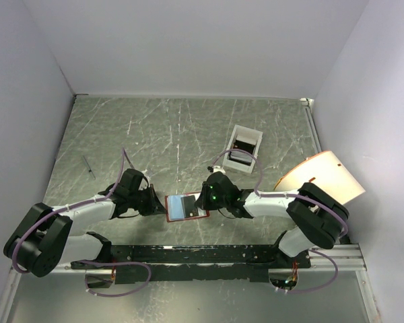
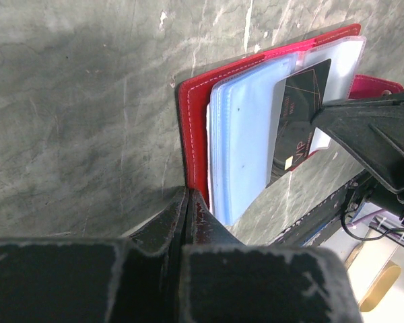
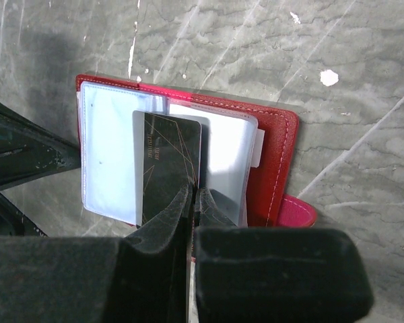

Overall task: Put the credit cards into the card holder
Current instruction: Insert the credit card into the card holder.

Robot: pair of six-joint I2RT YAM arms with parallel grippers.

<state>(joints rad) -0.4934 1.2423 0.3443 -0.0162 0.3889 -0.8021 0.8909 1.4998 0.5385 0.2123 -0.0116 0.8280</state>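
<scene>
The card holder is a red wallet lying open on the table between my arms, its pale blue-grey pockets facing up. My left gripper is shut on its left red edge, as the left wrist view shows against the wallet. My right gripper is shut on a dark credit card with gold lines. The card lies over the pockets, and I cannot tell whether it sits in a pocket; the right wrist view shows the gripper and wallet. The card also shows in the left wrist view.
A white open-topped box with dark items inside stands behind the right arm. A pale fan-shaped object with an orange rim lies at the right wall. A thin dark stick lies at far left. White walls surround the table.
</scene>
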